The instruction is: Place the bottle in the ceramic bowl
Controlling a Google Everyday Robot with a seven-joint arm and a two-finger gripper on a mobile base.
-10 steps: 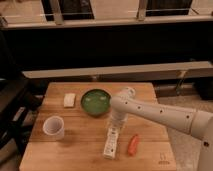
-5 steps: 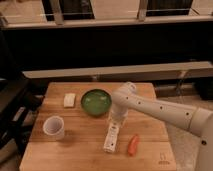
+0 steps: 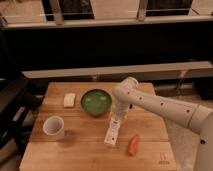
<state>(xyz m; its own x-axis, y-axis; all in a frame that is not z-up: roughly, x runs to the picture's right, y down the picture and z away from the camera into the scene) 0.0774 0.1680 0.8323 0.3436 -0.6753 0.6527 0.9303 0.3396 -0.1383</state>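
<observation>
One bottle [image 3: 112, 134] lies flat on the bench [image 3: 75, 152], just front-right of the ceramic bowl [image 3: 96, 102]. The pincer [image 3: 118, 119] hangs at its bowl-side end; I cannot tell its state. An off-centre pinch could roll the round bottle away from the bowl.

White cup [image 3: 53, 127] is standing on the wooden bench [image 3: 80, 152], left side. Pale block [image 3: 69, 100] is lying behind it. Orange carrot-like thing [image 3: 133, 144] is lying front right, claw [image 3: 119, 117] hanging near, up-left of it.
</observation>
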